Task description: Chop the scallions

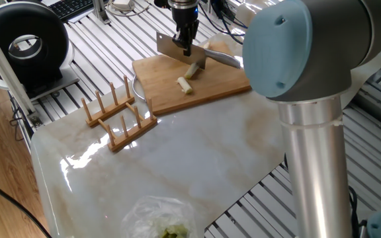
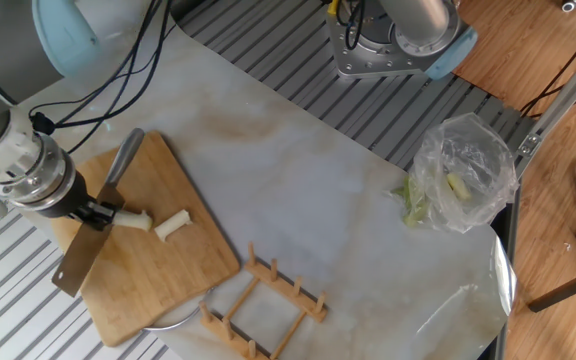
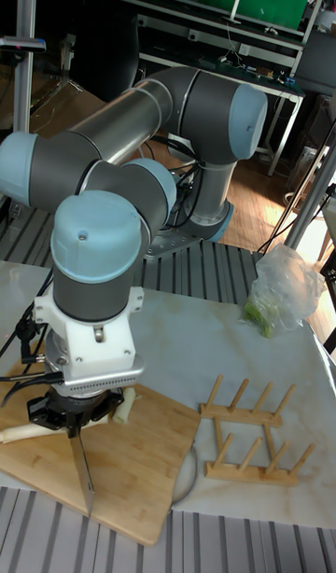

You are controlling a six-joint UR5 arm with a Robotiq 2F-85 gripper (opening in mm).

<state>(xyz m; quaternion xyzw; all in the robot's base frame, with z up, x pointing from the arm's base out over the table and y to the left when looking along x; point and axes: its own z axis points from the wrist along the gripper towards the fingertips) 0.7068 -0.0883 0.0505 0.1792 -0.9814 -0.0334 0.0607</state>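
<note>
The gripper (image 2: 90, 210), closed on the cleaver (image 2: 78, 256), holds the blade on edge against the longer of the scallions (image 2: 134, 220); a cut piece (image 2: 172, 225) lies just beside it on the cutting board (image 2: 168, 290). Risk: the round stalk rolls aside under the blade, giving an uneven cut.

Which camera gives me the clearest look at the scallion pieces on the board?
The other fixed view: the cut piece lies unobstructed, and the gripper and cleaver hide only part of the longer scallion. One fixed view shows them smaller and farther off. In the tall fixed view the claw partly hides them.
</note>
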